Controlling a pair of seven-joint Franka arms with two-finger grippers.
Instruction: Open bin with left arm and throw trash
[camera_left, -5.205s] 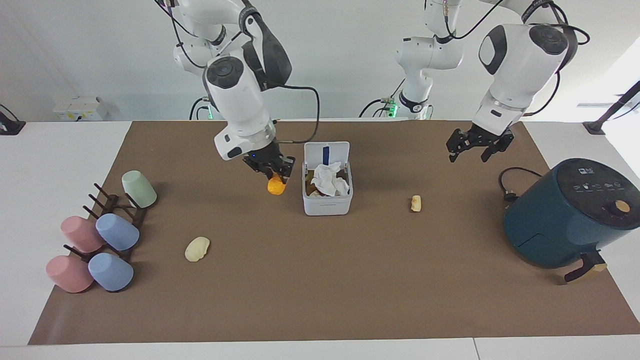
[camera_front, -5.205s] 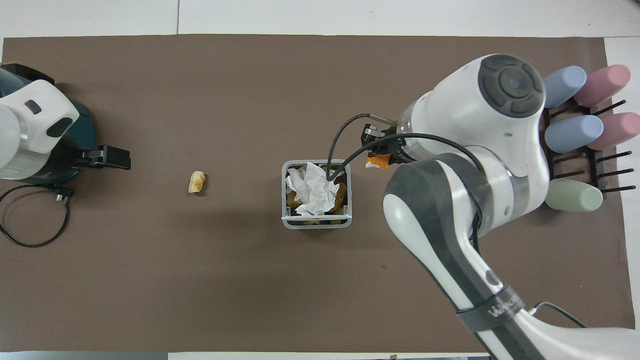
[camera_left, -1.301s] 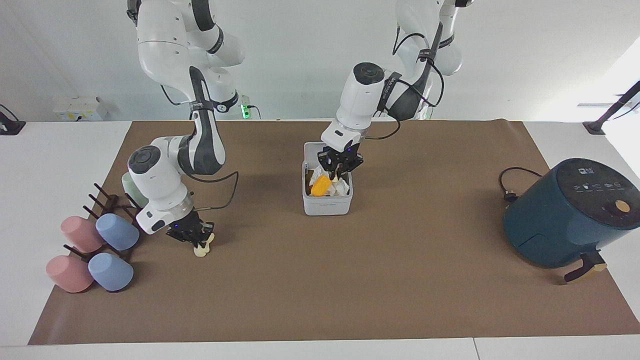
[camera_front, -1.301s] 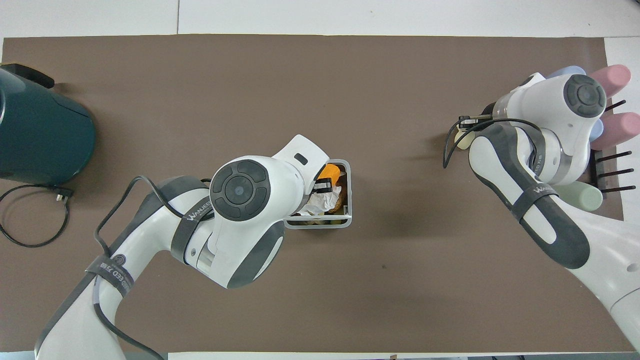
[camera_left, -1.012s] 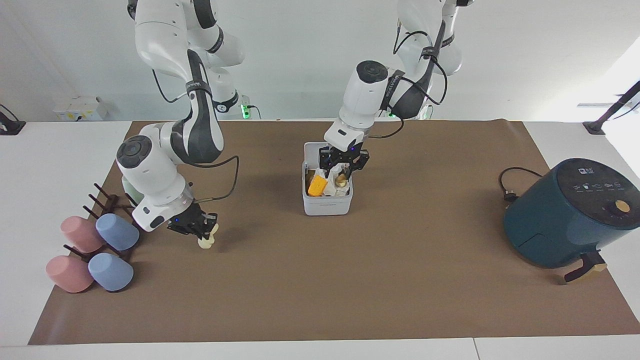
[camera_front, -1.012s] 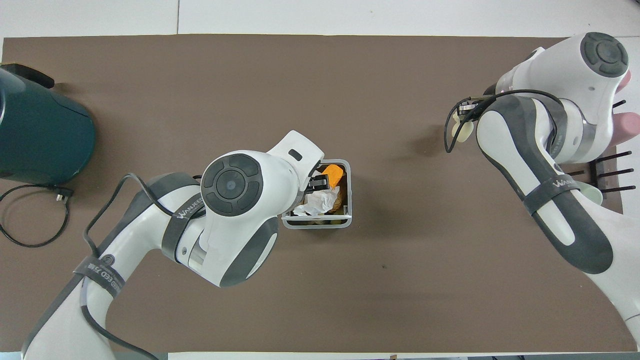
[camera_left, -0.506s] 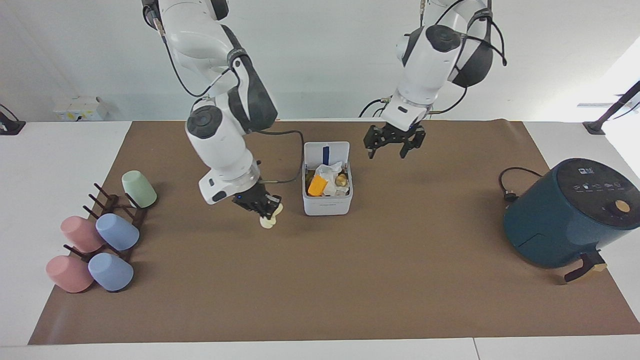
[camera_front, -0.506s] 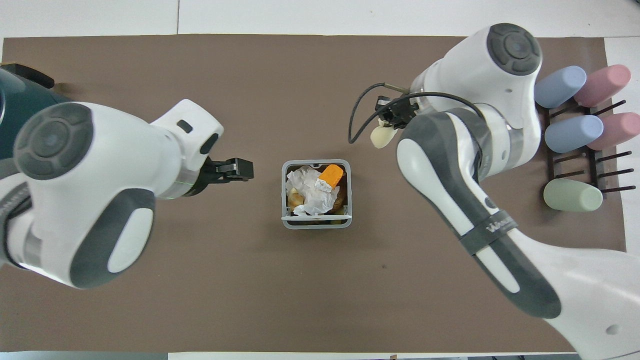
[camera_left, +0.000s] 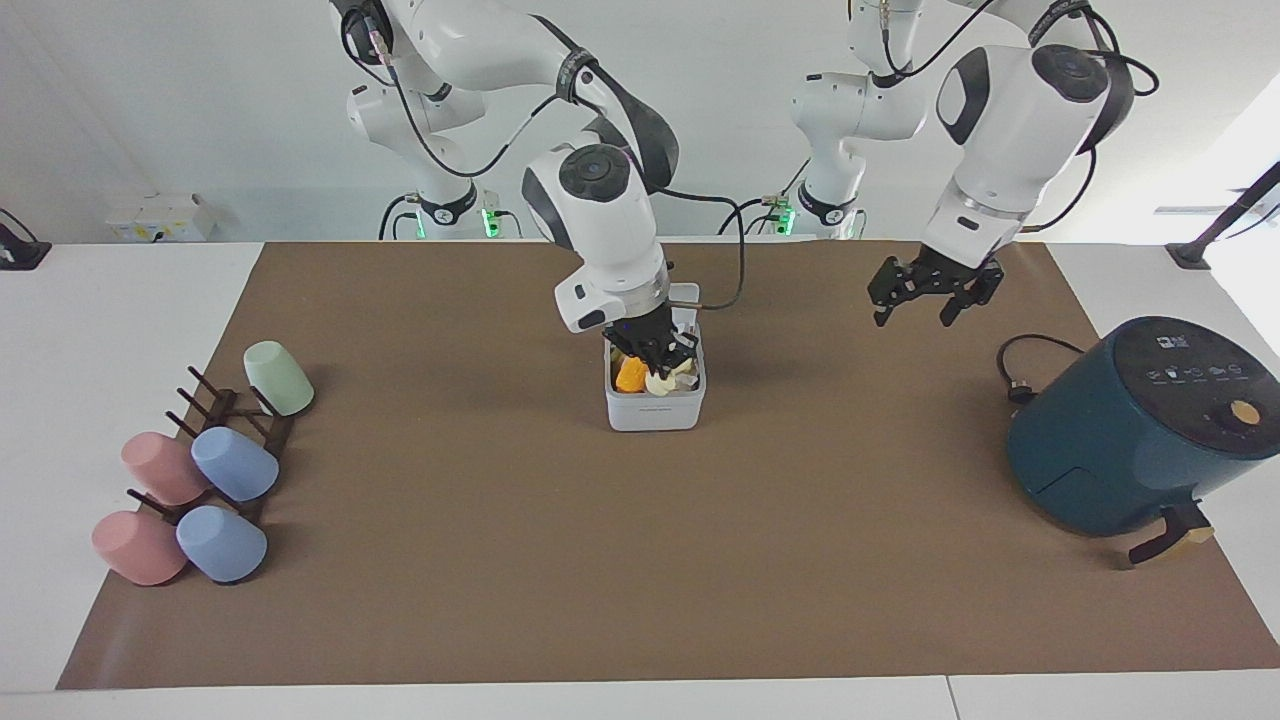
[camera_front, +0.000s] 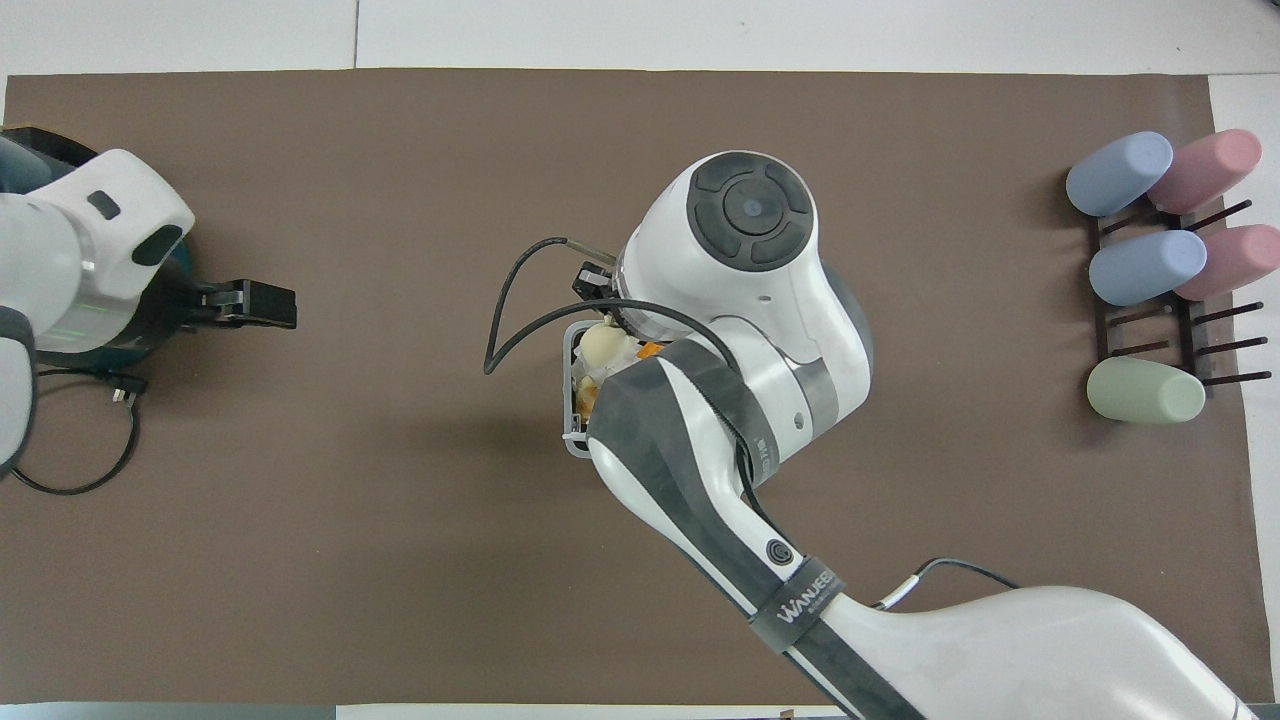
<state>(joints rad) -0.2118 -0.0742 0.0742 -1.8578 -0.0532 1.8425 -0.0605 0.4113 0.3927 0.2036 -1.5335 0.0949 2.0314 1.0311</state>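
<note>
The white-grey bin (camera_left: 655, 412) stands mid-mat with its lid (camera_left: 688, 296) tipped up on the side nearer the robots. The orange block (camera_left: 631, 375) lies in it on crumpled tissue. My right gripper (camera_left: 660, 366) is down in the bin's mouth, shut on the pale yellow lump (camera_left: 661, 384). In the overhead view the right arm covers most of the bin (camera_front: 572, 440); the yellow lump (camera_front: 603, 347) shows at its edge. The cream piece is hidden. My left gripper (camera_left: 922, 303) is open and empty, up in the air between the bin and the air fryer; it also shows in the overhead view (camera_front: 268, 303).
A teal air fryer (camera_left: 1140, 430) with a black cable (camera_left: 1020, 372) stands at the left arm's end of the table. A dark rack of pastel cups (camera_left: 215, 465) lies at the right arm's end and shows in the overhead view (camera_front: 1150, 265).
My right gripper carried the yellow lump from beside the bin into its mouth. My left gripper dropped the cream piece in the bin earlier, then drew away toward the air fryer.
</note>
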